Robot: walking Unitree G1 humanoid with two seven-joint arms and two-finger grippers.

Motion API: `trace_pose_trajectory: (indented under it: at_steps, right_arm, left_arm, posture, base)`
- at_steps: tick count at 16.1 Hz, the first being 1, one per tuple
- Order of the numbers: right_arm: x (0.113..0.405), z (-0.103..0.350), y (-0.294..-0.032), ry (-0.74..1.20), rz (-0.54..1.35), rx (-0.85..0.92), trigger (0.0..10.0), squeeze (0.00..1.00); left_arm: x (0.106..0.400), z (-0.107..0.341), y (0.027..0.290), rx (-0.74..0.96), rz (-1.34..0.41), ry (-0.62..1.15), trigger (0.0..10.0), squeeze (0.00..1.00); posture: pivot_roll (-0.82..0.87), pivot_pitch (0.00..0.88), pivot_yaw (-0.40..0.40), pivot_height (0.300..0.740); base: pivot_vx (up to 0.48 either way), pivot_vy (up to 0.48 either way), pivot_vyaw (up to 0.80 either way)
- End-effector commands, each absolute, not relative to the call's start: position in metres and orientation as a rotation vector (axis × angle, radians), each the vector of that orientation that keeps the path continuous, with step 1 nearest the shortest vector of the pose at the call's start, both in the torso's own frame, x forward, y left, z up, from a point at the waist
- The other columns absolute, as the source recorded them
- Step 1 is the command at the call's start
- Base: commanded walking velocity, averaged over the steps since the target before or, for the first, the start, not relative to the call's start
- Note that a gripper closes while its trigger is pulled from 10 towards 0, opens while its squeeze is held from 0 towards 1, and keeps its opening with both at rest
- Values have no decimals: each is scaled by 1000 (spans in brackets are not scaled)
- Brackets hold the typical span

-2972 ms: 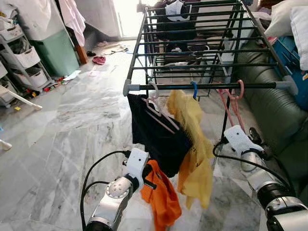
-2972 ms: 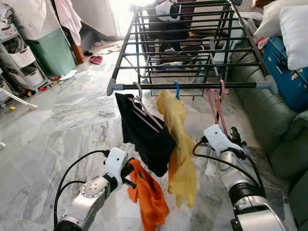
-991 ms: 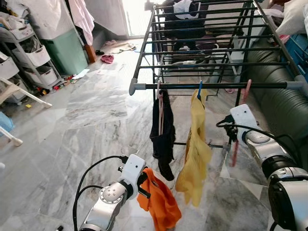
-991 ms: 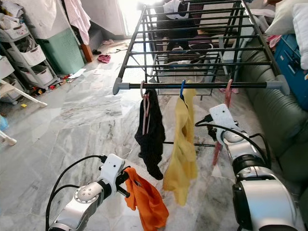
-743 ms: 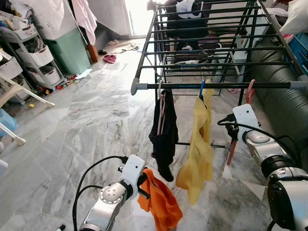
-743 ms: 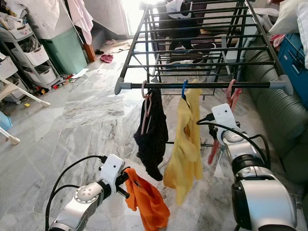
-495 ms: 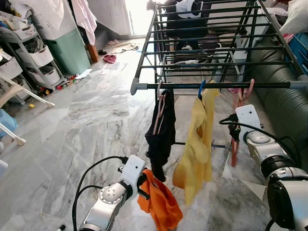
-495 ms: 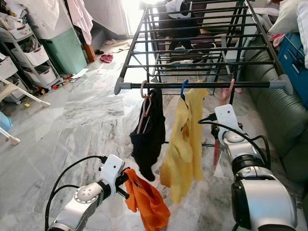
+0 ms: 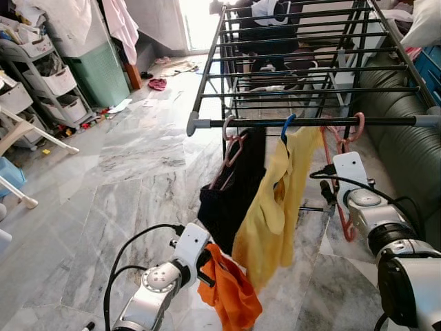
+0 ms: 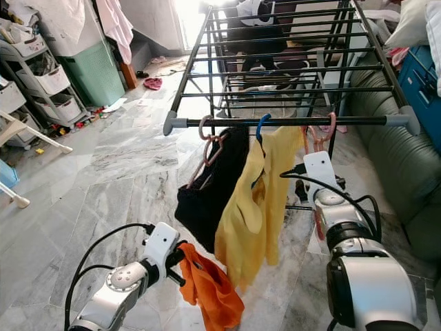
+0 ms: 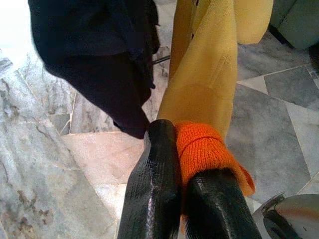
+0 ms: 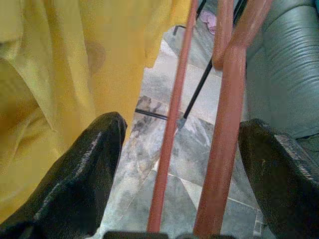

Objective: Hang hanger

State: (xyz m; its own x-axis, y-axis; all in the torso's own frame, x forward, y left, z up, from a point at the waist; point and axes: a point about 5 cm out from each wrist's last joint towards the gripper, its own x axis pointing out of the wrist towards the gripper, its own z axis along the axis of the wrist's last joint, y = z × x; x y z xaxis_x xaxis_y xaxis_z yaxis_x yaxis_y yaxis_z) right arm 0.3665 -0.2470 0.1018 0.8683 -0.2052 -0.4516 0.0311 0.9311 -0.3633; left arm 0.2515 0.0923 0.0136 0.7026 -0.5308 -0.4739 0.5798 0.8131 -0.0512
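Right gripper (image 12: 184,164) gapes wide, the pink hanger (image 12: 224,114) sitting loose between its fingers, hooked on the rack rail (image 9: 310,122). Yellow shirt (image 12: 60,64) crowds one finger. Left gripper (image 11: 184,164) clenches orange cloth (image 11: 202,147), black garment (image 11: 99,55) just ahead.

Daylight pours in from a doorway (image 9: 196,21) at the far end of the room and burns out to plain white there. The marble floor (image 9: 131,172) is evenly lit and carries a pale sheen (no hard shadows on it). The head views are sharp, with straight lines bowing slightly toward the edges. In the left wrist view the black fingers (image 11: 154,184) gleam with soft highlights; in the right wrist view the near cloth is blurred.
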Motion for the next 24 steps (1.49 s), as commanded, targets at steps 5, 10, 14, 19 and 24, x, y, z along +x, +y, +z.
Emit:
trace_pose_trajectory:
  at_steps: [5,10,14,19,24]
  right_arm:
    - [374,116,-247,480,-132,-347,2078,0]
    - [374,116,-248,483,-157,-325,824,0]
    - [372,113,-249,498,-171,-311,0,0]
    - [371,113,-254,504,-209,-308,0,0]
    - [367,110,-260,518,-237,-306,0,0]
  left_arm:
    - [252,13,98,131,-612,500,10000,0]
    - [250,12,98,136,-617,506,10000,0]
    - [250,12,98,138,-620,508,10000,0]
    - [250,11,96,140,-631,515,10000,0]
    - [251,10,95,144,-638,517,10000,0]
  posture:
    - [-52,0,120,740]
    - [-49,0,120,740]
    - [-48,0,121,740]
    - [-51,0,123,740]
    - [-58,0,125,740]
  base:
    - [0,0,0]
    - [0,0,0]
    - [0,0,0]
    - [0,0,0]
    - [0,0,0]
